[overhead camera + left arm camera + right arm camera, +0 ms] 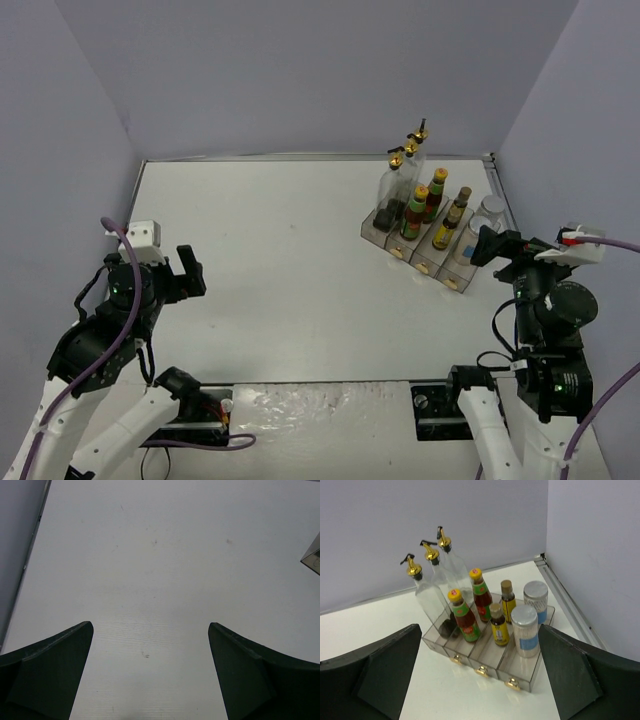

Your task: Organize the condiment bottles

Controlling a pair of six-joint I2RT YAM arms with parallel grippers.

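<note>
Clear rack sits at the far right of the counter, four slots, every bottle upright inside. From left in the right wrist view: three glass bottles with gold pourers, two red sauce bottles, two small dark bottles, two white shakers. The right pincer is wide, holds nothing, near the rack front. The left pincer is wide, holds nothing, over the counter, well apart from the rack.

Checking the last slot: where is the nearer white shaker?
Right wrist view: the nearer white silver-lidded shaker stands in the rightmost compartment of the clear plastic rack, before its twin, right of a small dark bottle.
</note>
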